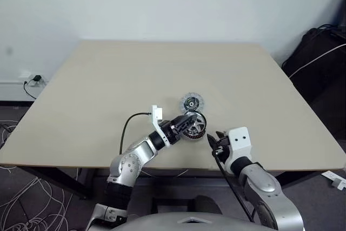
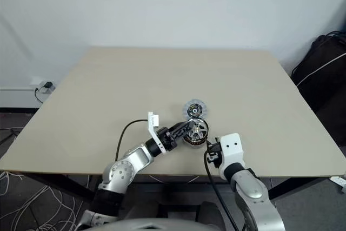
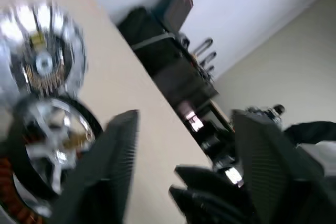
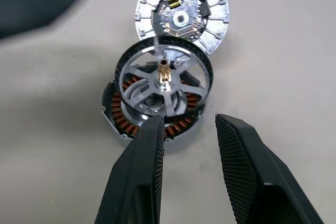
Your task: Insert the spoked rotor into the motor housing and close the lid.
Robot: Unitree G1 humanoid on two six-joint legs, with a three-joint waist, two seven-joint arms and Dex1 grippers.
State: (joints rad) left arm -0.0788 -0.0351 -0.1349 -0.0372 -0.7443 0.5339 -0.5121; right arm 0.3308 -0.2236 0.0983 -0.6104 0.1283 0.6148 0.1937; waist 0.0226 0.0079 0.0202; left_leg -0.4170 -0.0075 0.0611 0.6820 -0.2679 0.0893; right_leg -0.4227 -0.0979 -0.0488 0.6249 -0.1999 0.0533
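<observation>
The spoked rotor [image 4: 164,74], a dark-rimmed wheel with silver spokes, rests tilted on top of the motor housing [image 4: 126,121], whose copper coils show beneath it. Just beyond them the lid [image 4: 181,17] lies on the table with its inner face up. My right gripper [image 4: 189,121] is open and empty, a little short of the housing on the near side. My left gripper [image 1: 187,118] is up in the air, clear of the rotor; in the left wrist view its fingers [image 3: 115,150] stand apart with nothing between them and the rotor [image 3: 52,140] off to one side.
The parts sit near the front edge of a wide beige table [image 1: 108,79]. A black cable [image 1: 127,125] loops over the table from my left wrist. A black bag [image 1: 319,58] stands off the table's right side, and wires lie on the floor at the left.
</observation>
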